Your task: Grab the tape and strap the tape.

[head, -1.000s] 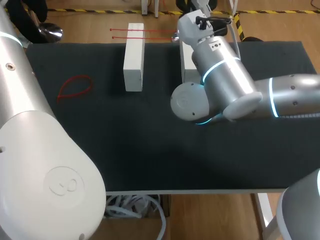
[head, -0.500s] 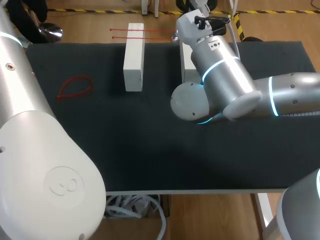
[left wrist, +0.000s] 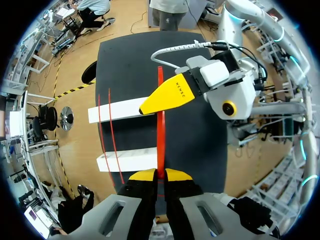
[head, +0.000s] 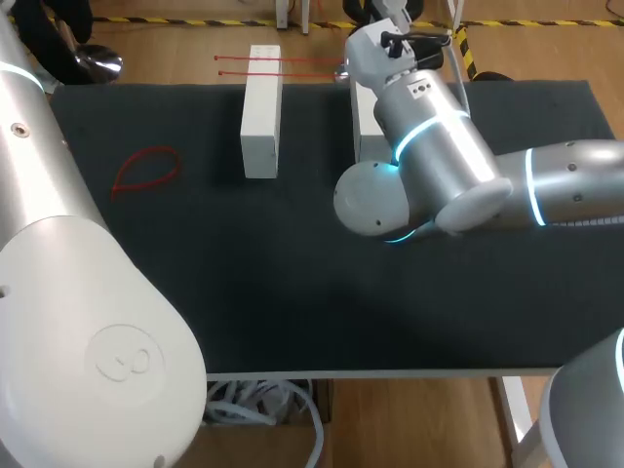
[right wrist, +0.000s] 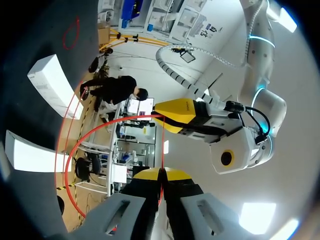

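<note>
Red tape [left wrist: 160, 131] sits pinched between the closed yellow tips of the left gripper [left wrist: 160, 175] and runs straight ahead to the right gripper [left wrist: 165, 97], which meets it above the two white blocks [left wrist: 127, 110]. In the right wrist view the right gripper [right wrist: 160, 175] is likewise closed on the strap, and from the left gripper [right wrist: 175, 116] the tape sweeps round in a wide loop [right wrist: 67, 165]. Both arms hold it in the air over the far side of the tabletop [head: 292, 292]. Over the last second almost nothing changes: the right arm [head: 439, 156] shifts by no more than a hair, and the blocks, the two spare tapes [head: 283, 60] laid across them and the closed red loop [head: 146, 171] lying well to the left stay as they are. That stillness suggests the threading step is in hand rather than finished. The loop appears formed, though the pictures are too coarse to show whether the tail has entered the head, so pulling it tight probably remains.
</note>
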Tool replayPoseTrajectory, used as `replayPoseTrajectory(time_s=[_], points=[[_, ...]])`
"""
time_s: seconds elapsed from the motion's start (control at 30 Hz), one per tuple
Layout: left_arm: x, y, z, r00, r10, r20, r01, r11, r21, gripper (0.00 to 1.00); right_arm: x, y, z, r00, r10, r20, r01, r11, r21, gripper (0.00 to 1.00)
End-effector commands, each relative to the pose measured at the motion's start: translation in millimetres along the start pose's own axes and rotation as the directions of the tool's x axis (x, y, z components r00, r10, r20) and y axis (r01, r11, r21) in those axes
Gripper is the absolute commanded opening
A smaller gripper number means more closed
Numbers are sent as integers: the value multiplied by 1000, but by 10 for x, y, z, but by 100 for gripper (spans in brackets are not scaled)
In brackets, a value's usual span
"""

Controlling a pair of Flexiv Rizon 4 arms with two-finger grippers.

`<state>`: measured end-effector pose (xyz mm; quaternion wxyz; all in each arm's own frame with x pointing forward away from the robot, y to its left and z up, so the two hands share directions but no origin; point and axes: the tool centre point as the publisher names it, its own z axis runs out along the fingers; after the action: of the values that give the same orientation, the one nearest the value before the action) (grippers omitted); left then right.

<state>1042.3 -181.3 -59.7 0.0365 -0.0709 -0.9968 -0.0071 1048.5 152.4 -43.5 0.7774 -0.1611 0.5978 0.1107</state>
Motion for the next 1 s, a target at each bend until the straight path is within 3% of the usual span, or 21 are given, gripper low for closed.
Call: replayPoseTrajectory(time_s=[0.03,0.8,1.0], points=[[-6,-9,-17,1000,-1,-3,1,1000,-5,0,-39,6,9,1000,-3,-11,3,1000,-1,0],[-6,-9,-17,1000,-1,-3,1,1000,-5,0,-28,72,47,999,-9,-34,9,1000,-12,0],[-6,-9,-17,1000,-1,-3,1,1000,-5,0,5,56,38,997,-19,-72,19,1000,2,0]])
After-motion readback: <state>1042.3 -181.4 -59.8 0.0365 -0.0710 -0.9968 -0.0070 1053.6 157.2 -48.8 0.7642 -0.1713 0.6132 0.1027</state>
